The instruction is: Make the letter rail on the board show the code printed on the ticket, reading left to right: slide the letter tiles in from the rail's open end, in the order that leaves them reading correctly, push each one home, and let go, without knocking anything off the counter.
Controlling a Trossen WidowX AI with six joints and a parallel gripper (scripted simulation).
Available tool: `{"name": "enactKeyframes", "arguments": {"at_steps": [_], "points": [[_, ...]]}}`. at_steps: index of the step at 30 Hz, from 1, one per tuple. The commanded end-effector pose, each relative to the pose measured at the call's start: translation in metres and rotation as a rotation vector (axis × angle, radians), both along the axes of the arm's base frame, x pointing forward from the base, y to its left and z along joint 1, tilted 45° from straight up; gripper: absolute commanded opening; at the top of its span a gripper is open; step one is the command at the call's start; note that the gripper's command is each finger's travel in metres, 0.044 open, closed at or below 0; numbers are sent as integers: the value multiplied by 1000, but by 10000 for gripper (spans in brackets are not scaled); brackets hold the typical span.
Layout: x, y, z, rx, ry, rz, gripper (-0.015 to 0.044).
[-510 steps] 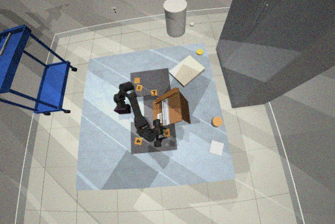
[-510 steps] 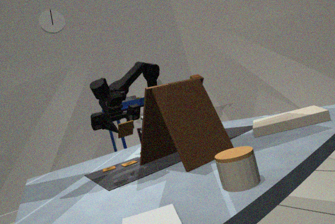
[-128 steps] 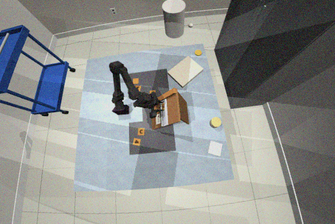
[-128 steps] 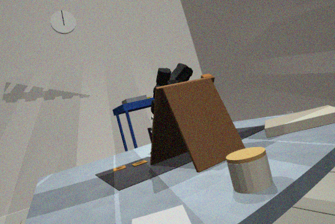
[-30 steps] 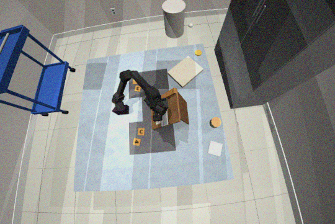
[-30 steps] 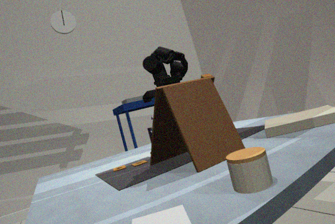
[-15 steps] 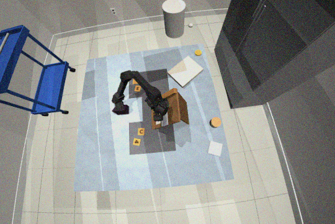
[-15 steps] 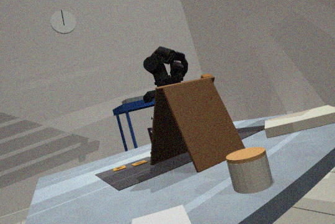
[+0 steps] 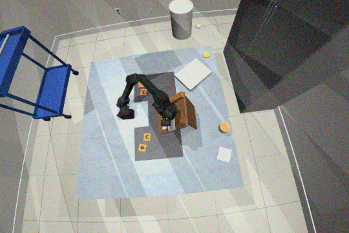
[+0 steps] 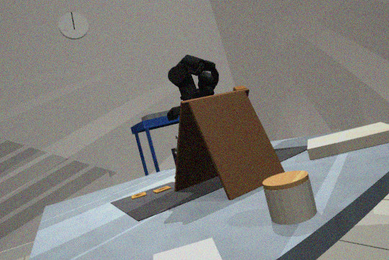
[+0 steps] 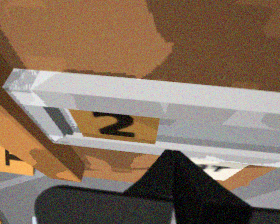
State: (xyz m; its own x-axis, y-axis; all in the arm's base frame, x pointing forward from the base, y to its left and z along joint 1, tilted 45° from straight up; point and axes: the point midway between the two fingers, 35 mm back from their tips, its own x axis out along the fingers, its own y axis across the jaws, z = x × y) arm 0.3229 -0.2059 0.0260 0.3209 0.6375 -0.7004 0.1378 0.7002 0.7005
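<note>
The wooden board [image 9: 190, 113] [image 10: 234, 144] stands tilted and carries the pale letter rail [image 11: 141, 87]. An orange tile marked 2 [image 11: 116, 126] sits in the rail near its left end in the wrist view, with a narrow grey strip between it and the end piece. My gripper [image 11: 171, 157] [image 9: 165, 124] is shut and empty, its tips at the rail's lower edge, right of the tile. The ticket [image 11: 222, 169] is partly hidden behind the fingers; its code is unreadable. Loose tiles C [image 9: 147, 137] and A [image 9: 142, 147] lie on the dark mat [image 9: 161, 151]. A T tile [image 11: 16, 160] lies beyond the board's side.
Another loose tile [image 9: 143, 91] lies near the arm, with one partly hidden beside it. A pale slab [image 9: 193, 74], a yellow disc [image 9: 206, 55], an orange-lidded canister [image 9: 224, 127] [image 10: 289, 198] and a white square [image 9: 224, 154] stand or lie around the board.
</note>
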Motion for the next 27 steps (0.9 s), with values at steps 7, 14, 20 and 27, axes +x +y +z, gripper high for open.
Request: {"name": "enactKeyframes", "arguments": {"at_steps": [7, 14, 20, 27], "points": [[6, 2, -2, 4, 1, -4, 0], [8, 3, -4, 4, 0, -4, 0], [11, 4, -5, 4, 0, -4, 0], [14, 5, -6, 4, 0, -4, 0]]}}
